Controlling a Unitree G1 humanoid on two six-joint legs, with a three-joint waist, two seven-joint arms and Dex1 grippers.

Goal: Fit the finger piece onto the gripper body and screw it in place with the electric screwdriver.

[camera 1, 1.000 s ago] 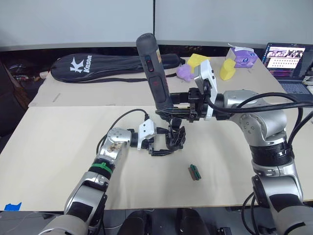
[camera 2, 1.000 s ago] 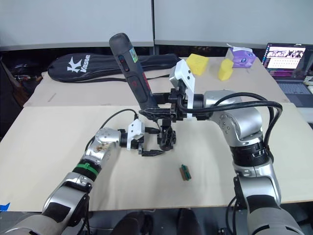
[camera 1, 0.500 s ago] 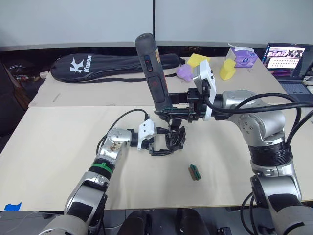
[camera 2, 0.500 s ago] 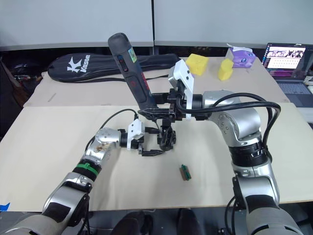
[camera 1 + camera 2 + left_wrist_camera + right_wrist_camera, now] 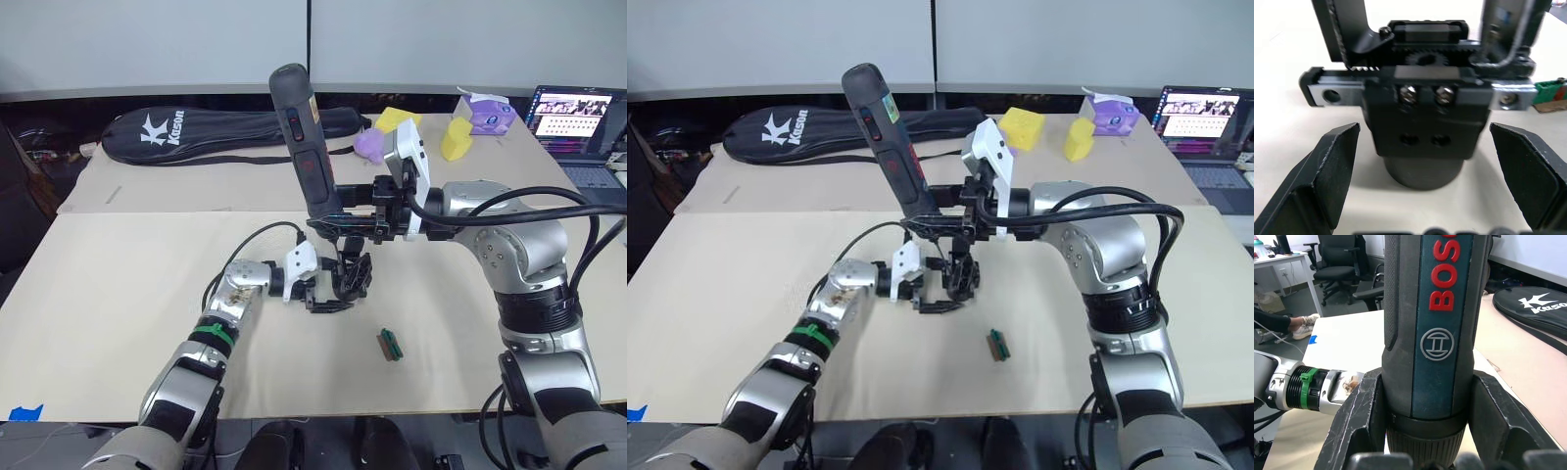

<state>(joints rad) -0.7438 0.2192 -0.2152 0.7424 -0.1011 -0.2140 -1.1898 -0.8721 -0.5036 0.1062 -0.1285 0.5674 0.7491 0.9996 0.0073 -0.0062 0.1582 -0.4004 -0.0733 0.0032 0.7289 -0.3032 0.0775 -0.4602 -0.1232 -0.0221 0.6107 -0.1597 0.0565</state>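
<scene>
The right end effector (image 5: 338,211) is clamped on the electric screwdriver (image 5: 304,147), its two fingers (image 5: 1359,418) pressed against either side of the thick barrel near the lower end. The screwdriver stands nearly upright, leaning a little toward the robot's left, with its bit end pointing down at the gripper body (image 5: 351,276).

The gripper body sits on the bench (image 5: 118,284) near the middle, closer to the near edge than the far one. In the left wrist view it rests on its round base with two screw heads on its front face and a rail running across its top (image 5: 1422,112).

The left end effector (image 5: 318,294) is low over the bench on the robot's left side of the gripper body, its fingers (image 5: 1327,171) spread apart on either side of the body without touching it.

A small green-and-brown piece (image 5: 390,345) lies on the bench toward the near edge. A black racket bag (image 5: 186,127) lies along the far edge, and a laptop (image 5: 578,127) stands at the far right corner. The finger piece cannot be made out separately.
</scene>
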